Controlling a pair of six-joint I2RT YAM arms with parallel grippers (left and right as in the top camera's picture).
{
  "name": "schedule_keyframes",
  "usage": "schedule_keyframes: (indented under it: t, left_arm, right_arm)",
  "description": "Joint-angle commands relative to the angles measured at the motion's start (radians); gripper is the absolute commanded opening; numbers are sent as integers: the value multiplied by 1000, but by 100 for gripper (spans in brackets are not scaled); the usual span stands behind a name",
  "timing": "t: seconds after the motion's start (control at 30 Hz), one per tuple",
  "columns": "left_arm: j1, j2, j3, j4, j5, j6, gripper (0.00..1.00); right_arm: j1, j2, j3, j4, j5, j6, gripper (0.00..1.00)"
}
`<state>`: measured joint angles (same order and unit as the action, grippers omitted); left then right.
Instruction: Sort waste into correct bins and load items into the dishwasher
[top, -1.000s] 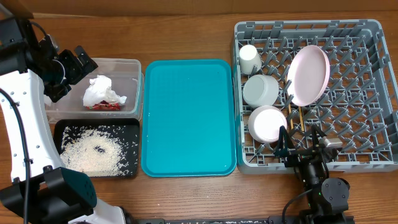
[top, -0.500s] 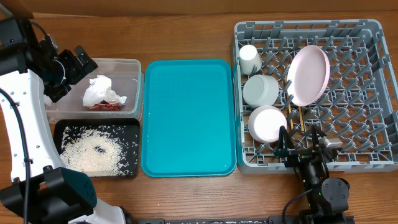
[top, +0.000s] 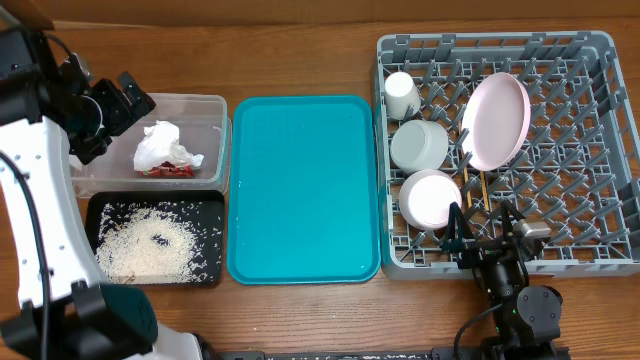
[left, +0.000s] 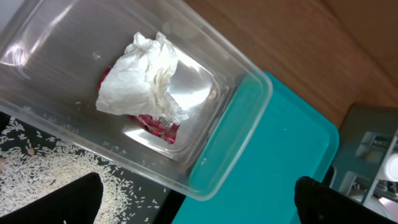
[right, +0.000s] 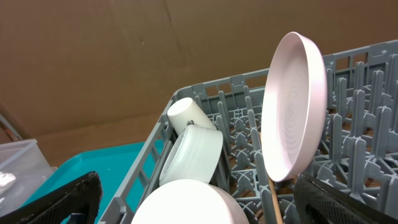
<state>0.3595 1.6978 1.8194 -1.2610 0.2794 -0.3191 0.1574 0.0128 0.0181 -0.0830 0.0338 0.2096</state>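
Overhead, napkin (top: 163, 145) and rice (top: 150, 245) sit binned, plate (top: 495, 120) stands racked; left gripper (top: 120, 100) and right gripper (top: 487, 232) gape empty, the left one moving over the clear tub.

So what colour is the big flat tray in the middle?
The tray is teal, a blue-green. The overhead view shows it best.

Behind a shallow black tray (top: 207, 205) sits a clear plastic tub (top: 200, 98) — a teal tray (top: 303, 190) right of both. Rightmost, a grey plastic dish rack (top: 585, 175).

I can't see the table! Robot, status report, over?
Left gripper, right gripper open, empty. Napkin, sauce packet in clear tub; rice in black tray; dishes in grey rack. Nothing in the way.
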Motion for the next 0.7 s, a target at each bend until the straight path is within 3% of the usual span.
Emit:
schedule_keyframes:
  t: [0.0,0.37,0.67]
  left_arm:
    - [-23,-118,17,2,-2,-10,100]
    - [-183,-361,11,-1,-3,-9,100]
    - [-312,-605,-111,2,3,-11,100]
  right_arm:
    - [-3,-9,-10,3,9,0,100]
    - [-3,-9,-10,3,9,0,100]
    - [-3,-9,-10,3,9,0,100]
